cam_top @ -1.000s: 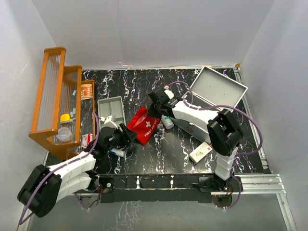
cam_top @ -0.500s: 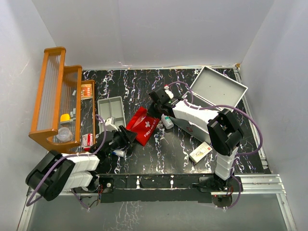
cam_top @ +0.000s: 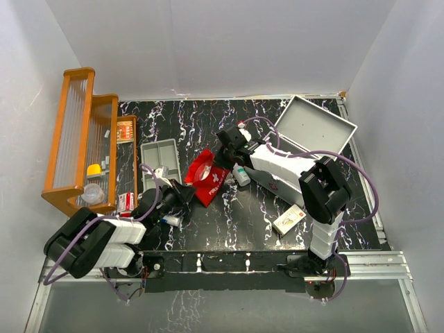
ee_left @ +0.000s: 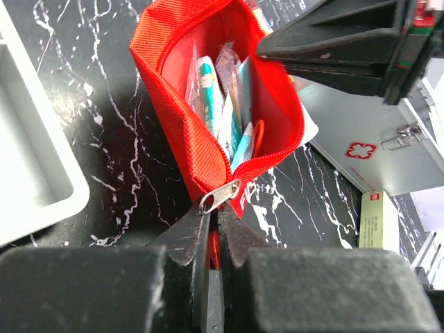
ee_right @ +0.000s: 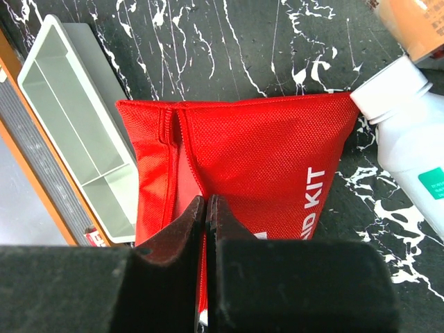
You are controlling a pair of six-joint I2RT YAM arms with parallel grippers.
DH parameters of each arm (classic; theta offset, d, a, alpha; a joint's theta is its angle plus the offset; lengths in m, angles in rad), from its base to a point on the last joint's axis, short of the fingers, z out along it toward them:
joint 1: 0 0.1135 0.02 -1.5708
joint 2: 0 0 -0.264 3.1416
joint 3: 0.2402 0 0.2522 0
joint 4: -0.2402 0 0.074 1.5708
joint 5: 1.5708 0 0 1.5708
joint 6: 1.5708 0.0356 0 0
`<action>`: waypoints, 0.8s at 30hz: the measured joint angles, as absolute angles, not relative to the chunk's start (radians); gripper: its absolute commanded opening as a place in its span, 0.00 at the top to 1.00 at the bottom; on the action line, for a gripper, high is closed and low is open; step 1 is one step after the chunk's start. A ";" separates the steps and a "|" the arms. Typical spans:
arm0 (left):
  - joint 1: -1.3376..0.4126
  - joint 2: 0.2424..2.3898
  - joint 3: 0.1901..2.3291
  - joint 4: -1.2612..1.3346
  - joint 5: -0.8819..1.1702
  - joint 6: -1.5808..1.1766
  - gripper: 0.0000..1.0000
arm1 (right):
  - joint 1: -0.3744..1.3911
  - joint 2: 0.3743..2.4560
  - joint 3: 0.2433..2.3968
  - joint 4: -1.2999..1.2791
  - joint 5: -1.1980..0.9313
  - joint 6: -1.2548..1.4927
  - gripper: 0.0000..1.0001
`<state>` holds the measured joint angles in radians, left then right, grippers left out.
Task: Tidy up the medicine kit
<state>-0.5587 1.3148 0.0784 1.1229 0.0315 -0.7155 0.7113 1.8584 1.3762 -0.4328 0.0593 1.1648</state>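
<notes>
Desk (cam_top: pixel 229 222): black, marbled; I see all of it from above.
Medicine kit (cam_top: pixel 316 128): far right of the desk, lying open with its hollow half towards the far-right corner. Its long axis slants from far-left to near-right.
Red pouch (cam_top: pixel 208 177): mid-desk, just left of the kit, its unzipped mouth gaping.
Left fingers (ee_left: pixel 212 232): pinched on the pouch's near end, at the zip pull.
Right fingers (ee_right: pixel 206 208): pinched on its far edge.

Pouch (ee_left: pixel 184 132) was red with white lettering. Tabletop (cam_top: pixel 229 208) was black with white veining. Case (cam_top: pixel 316 128) was light grey. Rack (cam_top: pixel 69 139) was orange-brown, possibly wood-grained.
</notes>
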 measured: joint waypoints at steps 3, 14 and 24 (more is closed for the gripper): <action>-0.559 1.266 0.074 1.110 0.040 -0.686 1.00 | 0.710 1.858 1.376 -0.421 0.055 1.143 0.90; -0.559 0.915 0.109 0.791 0.113 -0.575 1.00 | 0.680 1.814 1.365 -0.402 -0.032 0.949 0.47; -0.559 0.788 0.246 0.474 0.165 -0.500 1.00 | 0.667 1.507 1.162 -0.278 -0.226 0.585 0.42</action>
